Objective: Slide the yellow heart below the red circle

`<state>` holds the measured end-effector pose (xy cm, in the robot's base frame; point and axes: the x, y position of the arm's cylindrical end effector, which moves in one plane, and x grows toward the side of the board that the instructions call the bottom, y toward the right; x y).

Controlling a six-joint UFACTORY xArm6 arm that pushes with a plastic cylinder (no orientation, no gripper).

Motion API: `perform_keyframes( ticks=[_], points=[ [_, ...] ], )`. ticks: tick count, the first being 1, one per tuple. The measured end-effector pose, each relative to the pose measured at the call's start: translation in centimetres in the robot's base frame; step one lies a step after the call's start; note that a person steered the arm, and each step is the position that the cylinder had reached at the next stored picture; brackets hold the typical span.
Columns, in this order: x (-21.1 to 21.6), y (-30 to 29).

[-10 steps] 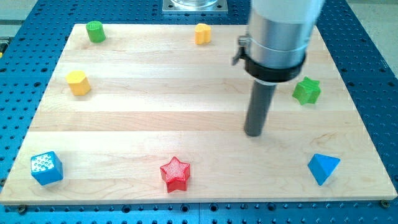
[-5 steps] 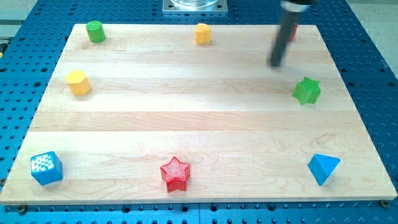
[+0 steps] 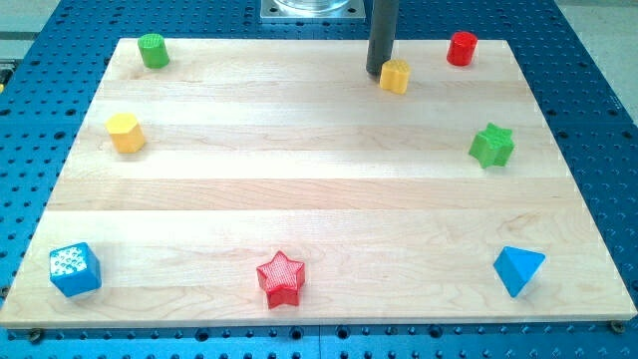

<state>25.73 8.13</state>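
The yellow heart point(image 3: 396, 75) lies near the view's top, right of centre. My tip point(image 3: 379, 71) stands right against its left side, touching or nearly touching it. The red circle point(image 3: 462, 48) sits at the top right of the board, to the right of and slightly above the heart, about one block-width of bare wood between them. The rod rises straight up out of the view's top.
A green cylinder point(image 3: 153, 50) is at the top left, a yellow hexagon point(image 3: 126, 133) at the left, a green star point(image 3: 491, 146) at the right. A blue cube point(image 3: 75, 269), a red star point(image 3: 280, 278) and a blue triangle point(image 3: 517, 269) lie along the bottom.
My tip swung from mid-right up to the top right, then left behind the yellow heart. The heart has moved right and slightly down, toward the red circle, which is now uncovered.
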Motion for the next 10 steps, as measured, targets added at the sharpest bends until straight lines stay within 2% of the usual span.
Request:
perform_keyframes(
  ticks=[1, 2, 3, 4, 5, 8, 9, 10],
  points=[
    [0.8, -2.1],
    [1.6, 3.5],
    [2.9, 0.7],
    [4.8, 3.6],
    [3.8, 7.1],
    [5.8, 11.0],
    [3.4, 11.8],
    [4.4, 8.0]
  ],
)
